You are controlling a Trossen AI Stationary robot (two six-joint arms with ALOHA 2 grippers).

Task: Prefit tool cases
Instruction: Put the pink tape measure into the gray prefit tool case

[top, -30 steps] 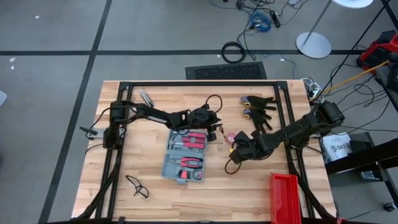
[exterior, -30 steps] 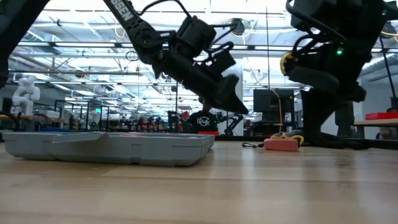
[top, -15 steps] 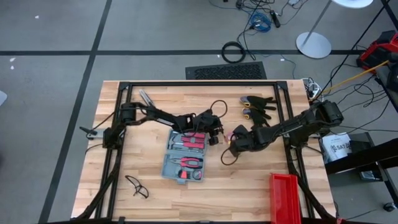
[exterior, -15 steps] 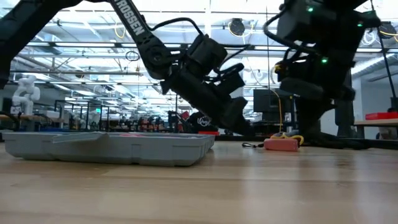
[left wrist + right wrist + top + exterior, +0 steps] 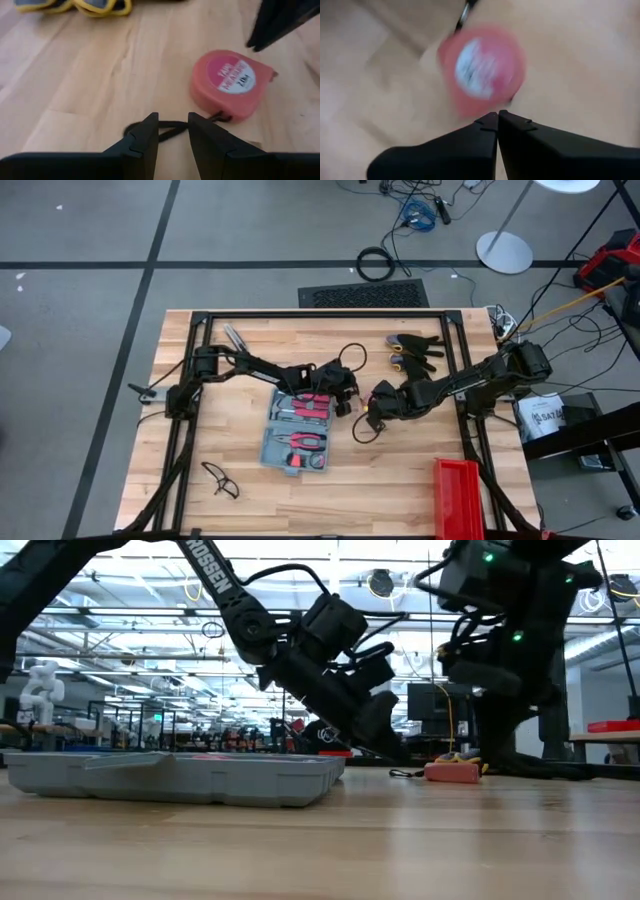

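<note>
You see the open tool case [image 5: 297, 432] flat at mid worktop [image 5: 200, 450], red-handled tools in its grey tray. Left pincer [image 5: 173, 131] hangs low just beside the case's right edge, fingers slightly apart, holding nothing. Ahead of it lies a red tape measure [image 5: 230, 82], label reading "TAPE MEASURE 2.0M". Right pincer [image 5: 497, 120] is fully closed, empty, w/ tips over that tape. Left arm reads "TROSSEN".

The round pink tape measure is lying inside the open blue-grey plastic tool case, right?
Not quite. The high view shows the round pink tape measure lying on the bare wooden table, beside the open blue-grey plastic tool case, not inside it.
</note>
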